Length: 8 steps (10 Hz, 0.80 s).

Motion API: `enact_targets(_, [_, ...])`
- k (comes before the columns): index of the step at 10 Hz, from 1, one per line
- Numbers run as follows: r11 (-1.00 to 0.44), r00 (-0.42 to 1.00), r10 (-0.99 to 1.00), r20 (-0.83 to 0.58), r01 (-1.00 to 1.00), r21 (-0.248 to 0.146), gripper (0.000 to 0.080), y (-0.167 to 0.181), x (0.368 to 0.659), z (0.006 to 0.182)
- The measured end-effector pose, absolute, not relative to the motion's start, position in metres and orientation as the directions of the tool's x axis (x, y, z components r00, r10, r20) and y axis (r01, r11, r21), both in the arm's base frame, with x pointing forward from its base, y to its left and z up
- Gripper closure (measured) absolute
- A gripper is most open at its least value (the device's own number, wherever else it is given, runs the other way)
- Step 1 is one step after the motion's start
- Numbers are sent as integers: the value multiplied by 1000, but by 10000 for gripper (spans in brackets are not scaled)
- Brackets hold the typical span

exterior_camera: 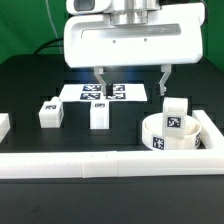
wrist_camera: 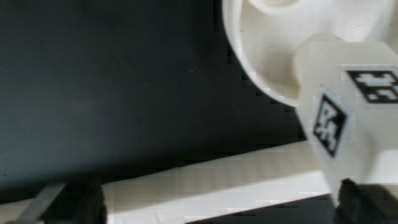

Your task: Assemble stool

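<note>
The two-finger gripper (exterior_camera: 131, 85) hangs with its jaws wide apart and empty over the far middle of the table. The stool's thick round white plastic seat (exterior_camera: 172, 138) lies nearer and to the exterior view's right of it. A blocky white tagged leg (exterior_camera: 176, 108) stands upright at the seat's near rim. Two spare white legs (exterior_camera: 99, 115) stand to the left.

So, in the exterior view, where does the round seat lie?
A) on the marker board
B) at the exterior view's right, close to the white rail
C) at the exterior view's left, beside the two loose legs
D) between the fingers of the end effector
B: the round seat lies at the exterior view's right by the white rail, off the marker board, and the open end effector holds nothing.
</note>
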<state>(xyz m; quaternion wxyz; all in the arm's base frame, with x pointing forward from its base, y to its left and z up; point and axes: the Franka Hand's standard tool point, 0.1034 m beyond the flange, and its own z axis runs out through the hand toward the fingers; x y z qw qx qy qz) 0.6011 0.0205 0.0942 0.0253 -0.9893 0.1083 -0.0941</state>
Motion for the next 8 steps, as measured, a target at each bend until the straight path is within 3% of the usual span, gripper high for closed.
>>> enact_targets(3, [-976,959,-217,181,-208,-69,150,18,601,94])
enact_targets(6, [-985,965,-173,195,-169,-38,150,-21,596,89])
enact_targets(8, [-986,965,-169,200,-166,-30,150,-27,597,85])
